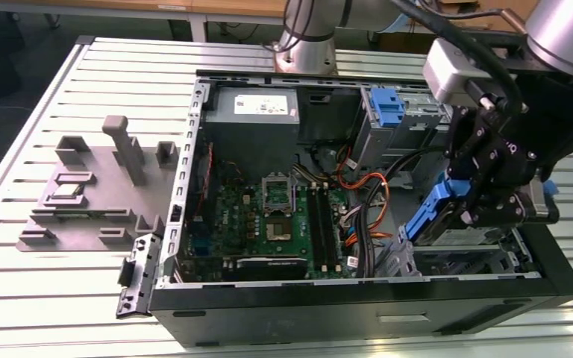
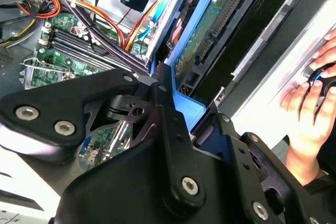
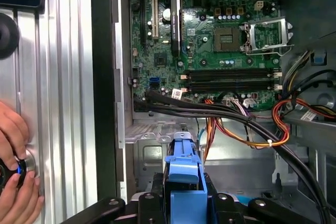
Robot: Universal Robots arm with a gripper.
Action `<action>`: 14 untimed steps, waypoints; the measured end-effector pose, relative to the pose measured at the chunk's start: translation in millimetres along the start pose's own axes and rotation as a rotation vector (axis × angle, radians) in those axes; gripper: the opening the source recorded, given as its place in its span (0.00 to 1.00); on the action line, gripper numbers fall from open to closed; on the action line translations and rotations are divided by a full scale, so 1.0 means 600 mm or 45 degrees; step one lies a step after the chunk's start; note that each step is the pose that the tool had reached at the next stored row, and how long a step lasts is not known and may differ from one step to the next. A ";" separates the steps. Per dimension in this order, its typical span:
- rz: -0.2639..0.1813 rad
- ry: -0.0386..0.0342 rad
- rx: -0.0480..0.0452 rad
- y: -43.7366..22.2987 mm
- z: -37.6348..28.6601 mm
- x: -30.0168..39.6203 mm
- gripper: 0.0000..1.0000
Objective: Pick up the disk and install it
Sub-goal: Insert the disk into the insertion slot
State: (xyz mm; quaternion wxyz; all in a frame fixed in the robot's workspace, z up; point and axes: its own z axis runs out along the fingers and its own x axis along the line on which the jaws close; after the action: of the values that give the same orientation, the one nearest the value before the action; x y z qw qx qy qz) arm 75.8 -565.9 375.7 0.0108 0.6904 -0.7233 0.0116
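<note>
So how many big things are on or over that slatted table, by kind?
Computer case, open: 1
Grey fixture block: 1
Disk, held in the end effector: 1
Robot arm: 1
Total: 4

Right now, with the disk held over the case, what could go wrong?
The gripper holds the disk tilted above the drive bay; it could jam on the bay's edge. Orange and black cables run close by and could snag. A person's hand rests beside the case, near the arm.
</note>
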 end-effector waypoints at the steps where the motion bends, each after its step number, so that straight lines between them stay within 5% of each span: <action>1: 0.000 -0.0001 0.000 0.000 0.003 0.000 0.36; 14: 0.000 0.0000 0.000 0.000 0.033 0.000 0.36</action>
State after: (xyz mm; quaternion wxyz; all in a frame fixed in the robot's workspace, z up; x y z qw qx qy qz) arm 75.8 -566.3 355.8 0.0108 0.6904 -0.7233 0.0116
